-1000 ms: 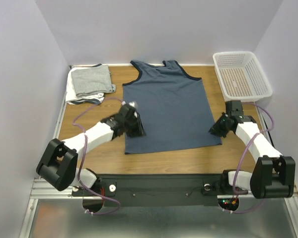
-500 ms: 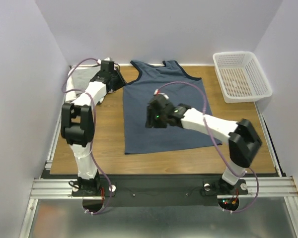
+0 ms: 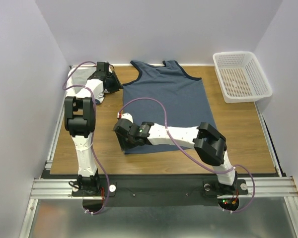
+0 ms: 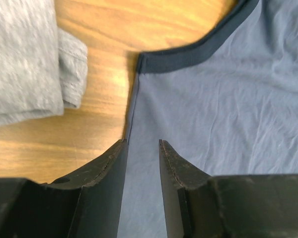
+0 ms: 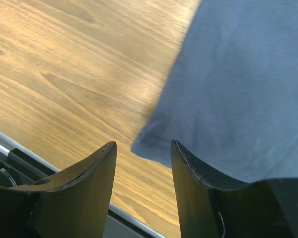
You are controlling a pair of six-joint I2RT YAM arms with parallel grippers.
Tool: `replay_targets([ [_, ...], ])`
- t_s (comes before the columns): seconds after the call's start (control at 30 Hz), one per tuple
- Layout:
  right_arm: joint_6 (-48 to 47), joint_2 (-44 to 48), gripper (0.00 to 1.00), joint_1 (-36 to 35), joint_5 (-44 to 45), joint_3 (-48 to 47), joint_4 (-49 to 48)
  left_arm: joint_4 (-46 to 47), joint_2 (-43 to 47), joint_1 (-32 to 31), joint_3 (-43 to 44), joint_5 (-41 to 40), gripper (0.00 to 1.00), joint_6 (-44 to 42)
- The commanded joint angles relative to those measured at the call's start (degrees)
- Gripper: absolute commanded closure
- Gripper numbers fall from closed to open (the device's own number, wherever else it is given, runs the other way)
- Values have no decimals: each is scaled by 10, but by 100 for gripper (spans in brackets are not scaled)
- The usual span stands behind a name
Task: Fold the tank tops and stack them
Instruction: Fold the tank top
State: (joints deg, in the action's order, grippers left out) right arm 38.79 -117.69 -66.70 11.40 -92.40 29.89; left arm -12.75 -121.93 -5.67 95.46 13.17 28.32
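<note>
Wooden counter – walled at the back and on both sides.

Slate-blue tank top lies flat at the counter's centre, spread open, with its straps toward the back wall and its hem toward the arm bases. Darker navy trim runs round the neck and armholes.

White perforated basket sits at the far right corner, apart from the shirt.

Folded grey tank top lies at the far left corner, just beside the blue shirt's left edge with a strip of bare wood between them. White cloth shows under it in the top view.

Left gripper sits at the shirt's left side seam, just below the armhole trim – jaws parted by a narrow gap, blue cloth showing between them, nothing pinched.

Right gripper reaches across to the shirt's near-left hem corner. Its jaws are about half open, with the corner lying between the 2 tips.
</note>
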Motion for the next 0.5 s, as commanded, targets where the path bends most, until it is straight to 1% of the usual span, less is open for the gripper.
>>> replay_targets([
  [0.0,-2,-10,46,-18,51,-37,10,6,20,4,22,15,57,-12],
  [0.23,0,-31,49,-33,71,-52,25,8,21,7,17,23,57,-12],
  [0.27,0,-36,50,-34,72,-53,26,9,21,7,19,25,57,-11],
  [0.3,1,-39,55,-35,73,-54,28,11,21,7,18,26,57,-11],
  [0.47,3,-42,57,-40,76,-57,31,13,20,7,17,29,57,-8],
])
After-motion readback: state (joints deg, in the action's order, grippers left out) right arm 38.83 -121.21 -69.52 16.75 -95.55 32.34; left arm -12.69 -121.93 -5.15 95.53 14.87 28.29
